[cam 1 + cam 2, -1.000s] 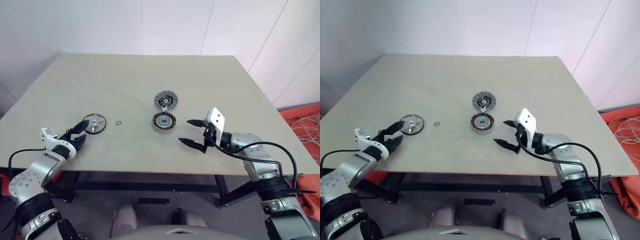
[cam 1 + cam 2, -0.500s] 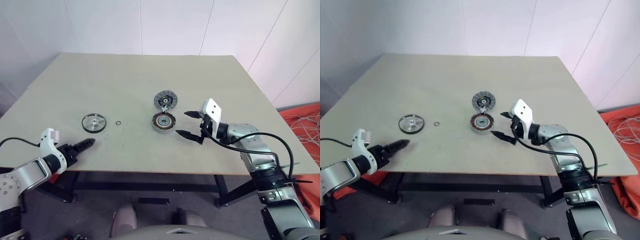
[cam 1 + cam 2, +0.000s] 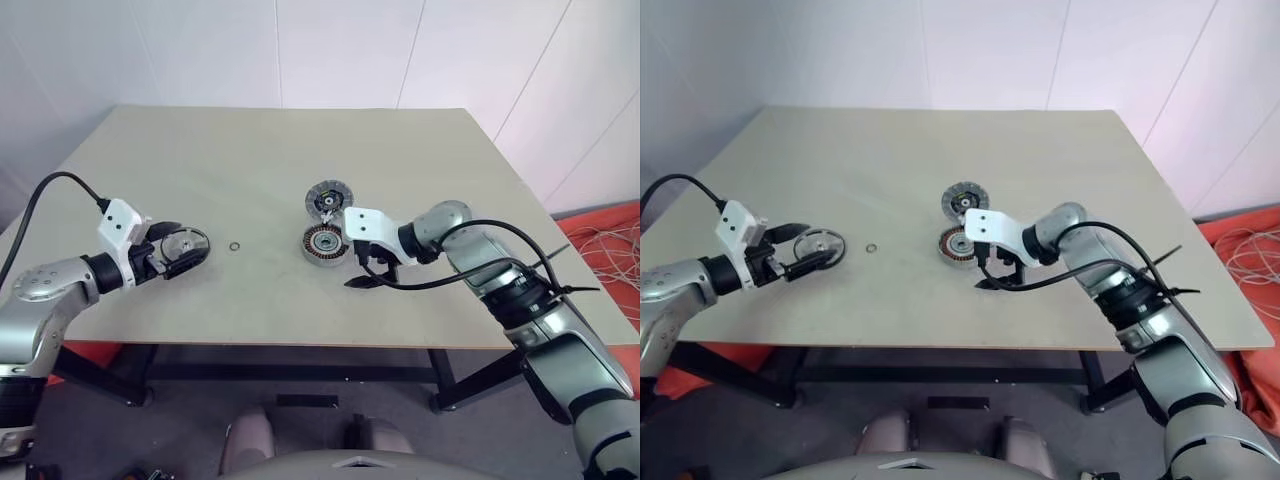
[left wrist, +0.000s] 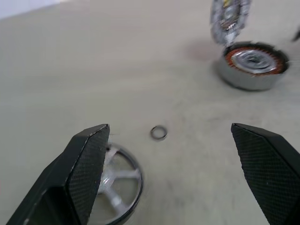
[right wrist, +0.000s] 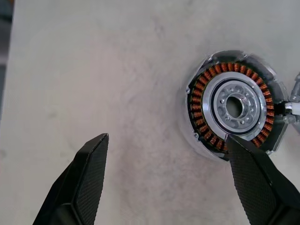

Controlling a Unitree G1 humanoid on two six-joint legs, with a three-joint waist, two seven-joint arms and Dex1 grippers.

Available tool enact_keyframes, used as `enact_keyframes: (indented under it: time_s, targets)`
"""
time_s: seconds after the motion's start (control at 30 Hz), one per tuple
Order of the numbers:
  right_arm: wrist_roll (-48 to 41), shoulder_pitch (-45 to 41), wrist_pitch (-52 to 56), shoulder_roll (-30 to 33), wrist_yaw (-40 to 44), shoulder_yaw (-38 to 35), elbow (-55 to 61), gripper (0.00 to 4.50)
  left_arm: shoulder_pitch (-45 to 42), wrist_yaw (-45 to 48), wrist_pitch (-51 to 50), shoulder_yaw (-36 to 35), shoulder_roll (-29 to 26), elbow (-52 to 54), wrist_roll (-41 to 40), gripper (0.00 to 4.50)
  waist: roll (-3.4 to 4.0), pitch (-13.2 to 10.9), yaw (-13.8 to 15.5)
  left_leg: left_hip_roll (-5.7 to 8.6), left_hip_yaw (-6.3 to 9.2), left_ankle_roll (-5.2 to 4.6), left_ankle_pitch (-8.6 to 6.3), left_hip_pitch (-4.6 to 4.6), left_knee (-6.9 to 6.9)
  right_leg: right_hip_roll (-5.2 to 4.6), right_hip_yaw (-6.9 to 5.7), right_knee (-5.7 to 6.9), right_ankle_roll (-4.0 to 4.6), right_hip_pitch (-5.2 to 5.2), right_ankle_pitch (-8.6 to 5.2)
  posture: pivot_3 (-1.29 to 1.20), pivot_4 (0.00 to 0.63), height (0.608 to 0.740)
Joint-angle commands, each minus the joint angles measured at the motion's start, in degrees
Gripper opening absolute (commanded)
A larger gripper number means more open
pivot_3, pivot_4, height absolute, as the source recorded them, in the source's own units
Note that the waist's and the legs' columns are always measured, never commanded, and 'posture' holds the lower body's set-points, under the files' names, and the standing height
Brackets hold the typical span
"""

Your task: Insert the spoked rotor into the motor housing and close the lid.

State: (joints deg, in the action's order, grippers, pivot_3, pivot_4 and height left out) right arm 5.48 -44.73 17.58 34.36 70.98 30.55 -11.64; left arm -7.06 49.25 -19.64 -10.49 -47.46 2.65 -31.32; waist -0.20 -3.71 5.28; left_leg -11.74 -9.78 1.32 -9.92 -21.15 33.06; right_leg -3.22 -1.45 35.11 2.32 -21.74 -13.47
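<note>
The spoked rotor [image 3: 190, 243], a flat silver disc, lies on the table at the left. My left gripper [image 3: 183, 248] hovers over its near side, open, with nothing held. In the left wrist view the rotor [image 4: 120, 185] lies partly under one finger [image 4: 86, 161]. The motor housing [image 3: 325, 243], a squat ring with copper windings, sits mid-table. The lid [image 3: 328, 198] stands tilted just behind it. My right gripper [image 3: 352, 270] is open at the housing's near right side, pointing down. In the right wrist view one finger [image 5: 255, 180] overlaps the rim of the housing [image 5: 233, 107].
A tiny washer ring [image 3: 236, 246] lies between the rotor and the housing. The table's front edge [image 3: 300, 345] runs nearer to me than both grippers. Orange material with loose cables [image 3: 612, 250] lies on the floor at the right.
My left arm swung up from the table's front edge to the rotor, and its wrist rolled. My right gripper moved left to the housing and tipped downward. Both stayed open.
</note>
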Motion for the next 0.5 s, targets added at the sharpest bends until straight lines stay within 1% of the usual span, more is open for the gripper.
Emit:
enact_keyframes:
  time_s: [0.03,0.17,0.23,0.33,0.4,0.43,0.5]
  targets:
    - [4.9,-4.6,-8.0,-1.1,0.8,2.7,-6.0,4.50,-1.7,5.8,6.1,0.0,-0.4,-1.2,2.1,4.40,-0.03,0.0,0.1,0.00,-0.10,0.00,0.00,-0.06,0.03,0.00,0.00,0.09,0.04,-0.08,-0.02,0.00,0.000,0.740]
    - [8.9,-8.4,-14.4,-3.8,1.2,5.1,-14.1,4.50,-2.3,9.4,9.5,0.5,0.2,-2.9,4.0,4.40,-0.03,0.0,0.1,-0.01,-0.23,0.03,0.02,-0.09,0.12,-0.01,0.03,0.54,0.14,-0.32,-0.09,0.00,0.000,0.740]
    - [11.2,-9.8,-17.7,-4.6,1.2,6.3,-17.8,4.50,-2.5,10.2,9.6,0.4,0.8,-2.8,3.8,4.40,-0.02,0.0,0.2,-0.03,-0.23,0.07,0.04,-0.08,0.15,-0.01,0.03,0.68,0.16,-0.37,-0.10,0.00,0.000,0.740]
    - [12.9,-11.3,-20.5,-5.7,2.1,7.0,-21.3,3.94,-2.6,10.4,8.7,0.1,1.4,-2.6,3.5,4.50,-0.02,0.0,0.2,-0.03,-0.23,0.12,0.08,-0.05,0.22,-0.01,0.03,0.78,0.16,-0.34,-0.10,0.00,0.000,0.740]
    - [14.3,-11.9,-21.9,-6.2,2.7,7.4,-22.7,3.28,-2.7,10.6,8.8,0.0,1.5,-2.6,3.8,4.50,-0.03,0.0,0.1,-0.04,-0.23,0.12,0.08,-0.03,0.26,-0.01,0.03,0.83,0.16,-0.34,-0.10,0.00,0.000,0.740]
    - [15.2,-12.4,-23.0,-6.5,2.6,7.8,-23.3,2.85,-2.7,10.5,8.8,-0.1,1.6,-2.6,3.9,4.50,-0.03,0.0,0.1,-0.05,-0.22,0.12,0.08,-0.02,0.26,0.00,0.03,0.84,0.16,-0.33,-0.09,0.00,0.000,0.740]
    - [16.6,-13.1,-24.6,-7.2,2.5,8.2,-24.6,2.15,-2.8,10.4,8.9,-0.2,1.7,-2.6,3.9,4.50,-0.03,0.0,0.1,-0.06,-0.23,0.13,0.08,-0.01,0.25,0.01,0.03,0.85,0.17,-0.33,-0.10,0.00,0.000,0.740]
